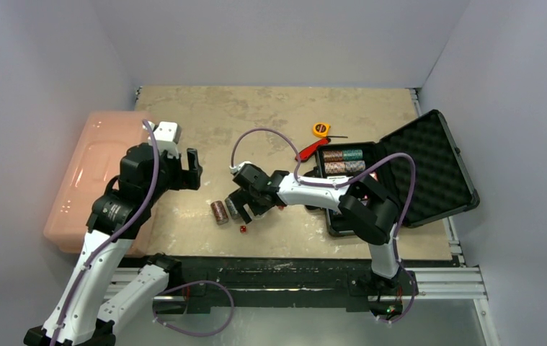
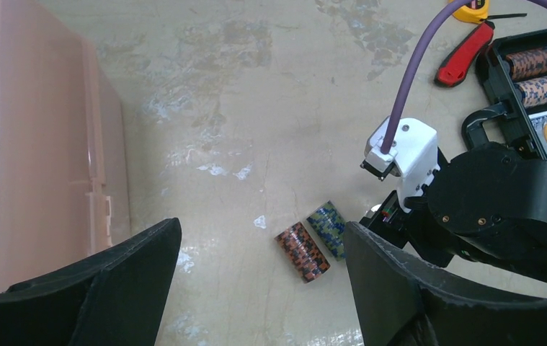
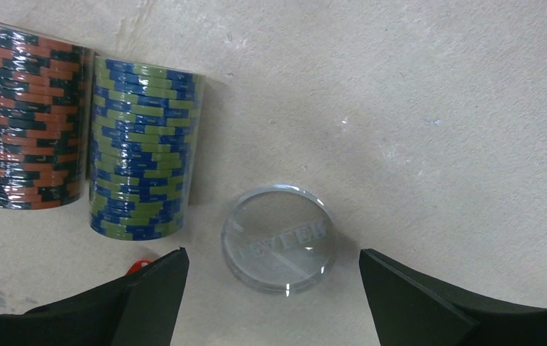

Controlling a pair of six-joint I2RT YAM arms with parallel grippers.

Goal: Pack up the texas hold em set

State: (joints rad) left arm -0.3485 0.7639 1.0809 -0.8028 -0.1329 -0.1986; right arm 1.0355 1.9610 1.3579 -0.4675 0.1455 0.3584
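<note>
Two chip rolls — orange roll [image 3: 25,115], green roll [image 3: 144,148] — one clear disc [image 3: 277,238]; right claw [image 3: 274,263], left claw [image 2: 263,234] gaping, empty.

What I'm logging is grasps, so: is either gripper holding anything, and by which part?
Nothing is held. The right gripper stands open astride the clear disc on the table, gaps on both sides; the left gripper hangs open in the air.

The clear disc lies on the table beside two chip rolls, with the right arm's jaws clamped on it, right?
No. The right wrist view shows the right arm's jaws open, either side of the clear disc, not touching it. It does lie on the table beside two chip rolls.
</note>
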